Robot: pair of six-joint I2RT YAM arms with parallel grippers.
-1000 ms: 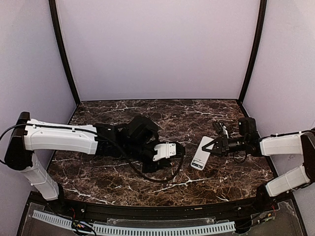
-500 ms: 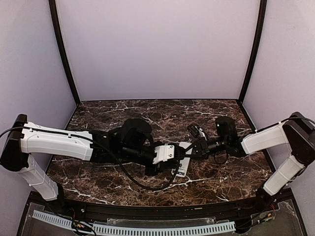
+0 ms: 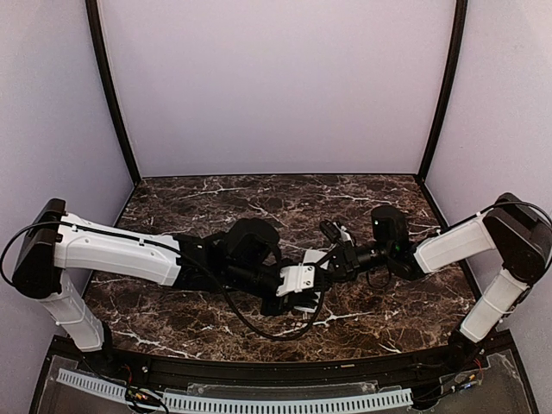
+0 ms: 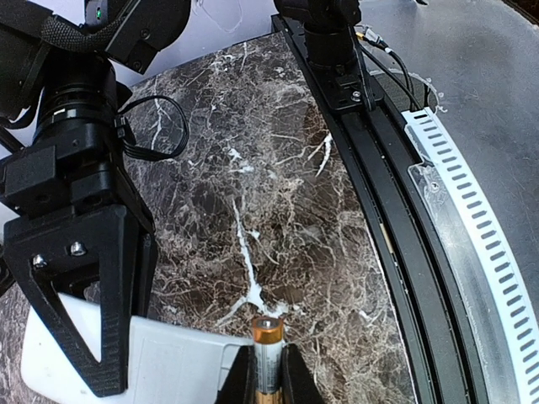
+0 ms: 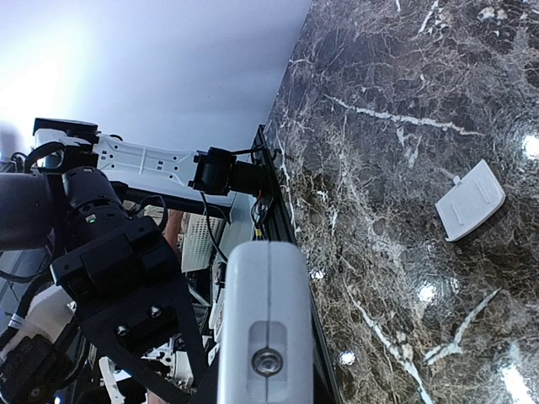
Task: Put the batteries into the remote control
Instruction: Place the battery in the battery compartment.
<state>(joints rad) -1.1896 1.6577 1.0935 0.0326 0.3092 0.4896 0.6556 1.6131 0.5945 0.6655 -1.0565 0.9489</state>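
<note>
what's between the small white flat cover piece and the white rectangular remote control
Only bare dark marble tabletop between cover piece and remote control, right wrist view.

The small white rectangular plastic remote control [image 4: 168, 366] is near the middle of the dark marble-patterned table [image 4: 253, 168], between the right arm's fingers [image 4: 59, 252]. At its edge, a small cylindrical gold-tipped battery [image 4: 268, 337] stands between the left arm's fingers [image 4: 296, 383]. A small flat white plastic cover [image 5: 470, 200] lies on the table, well apart.
</note>
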